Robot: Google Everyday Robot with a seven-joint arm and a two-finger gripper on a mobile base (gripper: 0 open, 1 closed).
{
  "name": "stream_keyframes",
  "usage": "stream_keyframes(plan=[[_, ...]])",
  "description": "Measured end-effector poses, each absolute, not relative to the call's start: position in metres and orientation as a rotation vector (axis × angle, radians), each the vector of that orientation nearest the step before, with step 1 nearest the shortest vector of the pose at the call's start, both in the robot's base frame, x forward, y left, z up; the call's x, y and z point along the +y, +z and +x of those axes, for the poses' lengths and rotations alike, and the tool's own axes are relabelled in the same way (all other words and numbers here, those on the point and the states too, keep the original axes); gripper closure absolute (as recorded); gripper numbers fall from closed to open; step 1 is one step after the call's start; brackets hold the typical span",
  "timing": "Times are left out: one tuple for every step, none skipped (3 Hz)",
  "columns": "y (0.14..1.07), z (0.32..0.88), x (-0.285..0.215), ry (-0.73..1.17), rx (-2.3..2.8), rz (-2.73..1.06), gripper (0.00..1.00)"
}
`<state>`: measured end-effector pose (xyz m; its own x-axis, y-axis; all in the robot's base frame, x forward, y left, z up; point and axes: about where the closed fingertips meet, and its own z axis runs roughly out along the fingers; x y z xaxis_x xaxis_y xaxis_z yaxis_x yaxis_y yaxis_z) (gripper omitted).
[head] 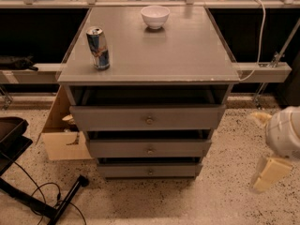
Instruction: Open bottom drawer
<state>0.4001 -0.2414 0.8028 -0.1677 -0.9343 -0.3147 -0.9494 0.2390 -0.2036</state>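
One target: lowermost plain grey drawer (119, 171) | likely stiff, light, slides straight out | hold: small round centre knob (150, 172) | cream gripper (269, 172) low right, well apart, state: cannot tell

Matt bottom drawer (150, 171); plastic claw (271, 173) lower-right

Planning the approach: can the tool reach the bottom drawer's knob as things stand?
Probably yes. The tool hangs low, right of the cabinet; only floor lies between it and the knob on the bottom drawer.
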Motion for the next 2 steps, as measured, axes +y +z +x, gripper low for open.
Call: stream_keyframes(plan=[[0.737, 0.395, -0.246, 0.128, 2.139, -1.737, 0.00], [0.698, 0.403, -0.254, 0.205, 2.191, -1.731, 0.00]])
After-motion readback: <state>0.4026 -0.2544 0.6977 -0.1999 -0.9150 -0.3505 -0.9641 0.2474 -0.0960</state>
